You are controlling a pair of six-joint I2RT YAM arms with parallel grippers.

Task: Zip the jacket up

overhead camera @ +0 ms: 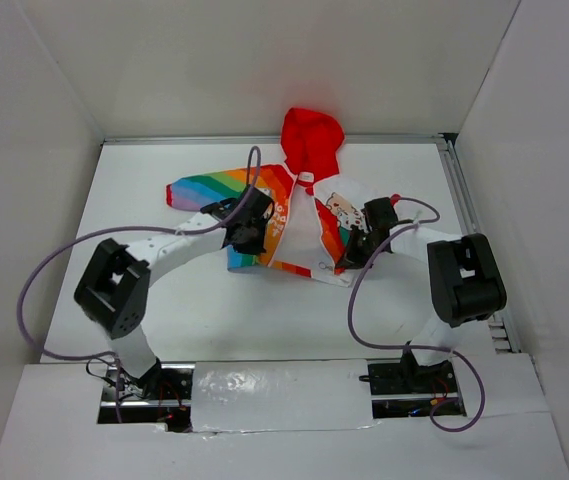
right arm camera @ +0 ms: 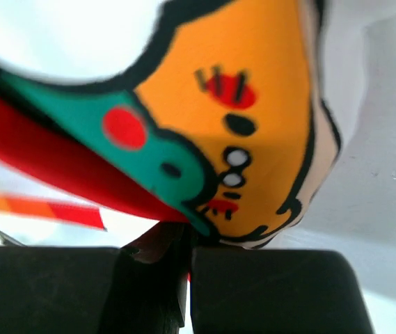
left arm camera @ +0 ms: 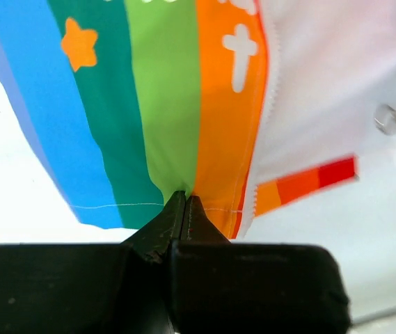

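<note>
Left gripper [left arm camera: 184, 203]: clamped together on the jacket [left arm camera: 163, 104], at the bottom hem where green meets orange.
Right gripper [right arm camera: 187, 235]: pinched on the edge of the cartoon side (red trim just beside it).
Jacket position: lying open on the table [overhead camera: 164, 300] between both arms, with the red hood [overhead camera: 311, 135] farthest away.
Zip [left arm camera: 271, 76]: undone.

Bare bench [overhead camera: 264, 320] in front; jacket [overhead camera: 304, 215] and arms crowd the middle.
Open surface lies between the two arms, nearer than the jacket's hem. Left gripper [overhead camera: 249, 235] and right gripper [overhead camera: 355, 249] block that hem, each clamped on it. Purple cables [overhead camera: 350, 295] loop beside each arm; white walls [overhead camera: 34, 100] close three sides.
</note>
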